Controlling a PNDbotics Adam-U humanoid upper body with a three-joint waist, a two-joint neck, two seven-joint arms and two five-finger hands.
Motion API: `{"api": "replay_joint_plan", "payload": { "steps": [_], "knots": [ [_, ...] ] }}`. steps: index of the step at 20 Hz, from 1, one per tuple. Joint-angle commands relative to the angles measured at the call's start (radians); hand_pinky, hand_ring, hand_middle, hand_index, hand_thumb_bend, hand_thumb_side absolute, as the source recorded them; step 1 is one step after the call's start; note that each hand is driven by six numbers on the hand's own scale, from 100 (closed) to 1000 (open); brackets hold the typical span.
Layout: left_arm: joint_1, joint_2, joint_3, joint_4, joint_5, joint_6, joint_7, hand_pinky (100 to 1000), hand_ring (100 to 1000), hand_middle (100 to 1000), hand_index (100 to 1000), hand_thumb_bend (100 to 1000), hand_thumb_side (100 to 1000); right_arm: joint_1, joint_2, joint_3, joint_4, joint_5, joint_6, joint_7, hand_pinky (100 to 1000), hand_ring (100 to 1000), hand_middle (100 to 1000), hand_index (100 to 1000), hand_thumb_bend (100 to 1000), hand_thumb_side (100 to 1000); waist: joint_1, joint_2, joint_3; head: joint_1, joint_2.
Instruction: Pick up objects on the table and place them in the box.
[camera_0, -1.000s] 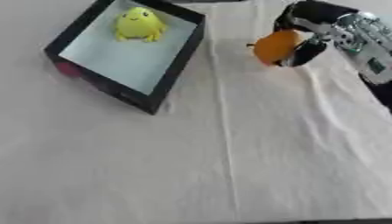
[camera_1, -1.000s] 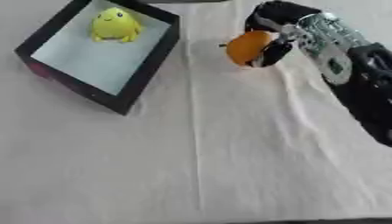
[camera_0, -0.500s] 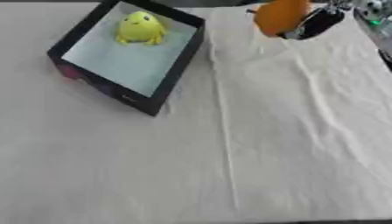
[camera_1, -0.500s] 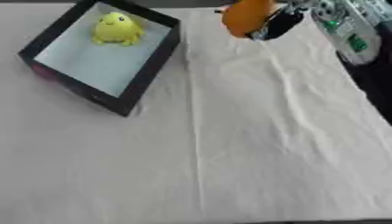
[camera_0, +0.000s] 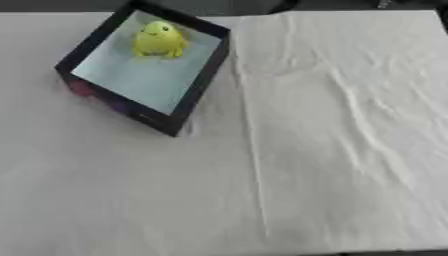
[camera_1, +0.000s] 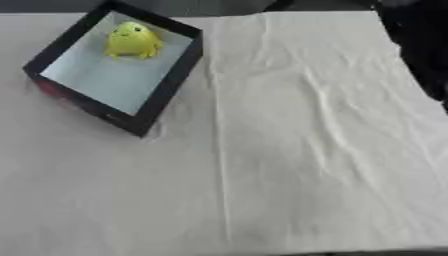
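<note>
Risk assessment: neither robot hand shows in either view, so whether one is wide, narrow or holding anything cannot be told; only a dark arm section (camera_1: 420, 45) runs along the far right edge of the right eye view. Any delivery toward the box (camera_0: 199, 85) would arrive from outside the frame, and a misjudged approach could clip the near-right wall, which stands proud of the cloth, and shift or tip the container. A drop from height could also bounce off the yellow toy (camera_0: 158, 39) already inside. The box is black-walled with a pale floor, set askew at far left, with purple and pink markings on its near outer wall. The toy, a rounded frog-like figure, sits in its far corner. The wrinkled white cloth (camera_0: 350, 150) carries no loose object in view.
</note>
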Motion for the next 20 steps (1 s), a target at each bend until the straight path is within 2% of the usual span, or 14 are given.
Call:
{"api": "replay_joint_plan", "payload": {
  "steps": [1, 6, 10, 16, 20],
  "knots": [
    [-0.009, 0.037, 0.002, -0.02, -0.002, -0.002, -0.001, 809, 585, 772, 782, 435, 646, -0.065, 0.054, -0.006, 0.068, 0.046, -0.018, -0.009, 784, 564, 405, 564, 406, 130, 0.001, -0.023, 0.005, -0.01, -0.001],
    [-0.017, 0.039, -0.001, -0.023, 0.0, -0.001, -0.002, 809, 585, 772, 782, 436, 646, -0.139, 0.149, -0.009, 0.165, 0.107, -0.046, -0.028, 784, 560, 404, 563, 406, 126, -0.002, -0.021, 0.019, -0.02, -0.001],
    [-0.026, 0.039, -0.003, -0.025, 0.0, -0.001, -0.005, 809, 585, 773, 782, 438, 646, -0.175, 0.201, -0.011, 0.216, 0.136, -0.063, -0.039, 785, 560, 403, 563, 407, 127, -0.008, -0.016, 0.033, -0.032, -0.001],
    [-0.034, 0.036, -0.005, -0.026, 0.002, 0.0, -0.004, 809, 585, 772, 782, 440, 645, -0.189, 0.263, -0.017, 0.285, 0.165, -0.071, -0.056, 781, 558, 402, 564, 409, 127, -0.014, -0.011, 0.049, -0.044, -0.001],
    [-0.043, 0.03, -0.009, -0.028, 0.004, 0.001, -0.007, 809, 584, 772, 782, 440, 646, -0.192, 0.322, -0.018, 0.347, 0.204, -0.078, -0.074, 780, 558, 403, 564, 410, 131, -0.011, -0.005, 0.064, -0.064, -0.014]
  ]
}}
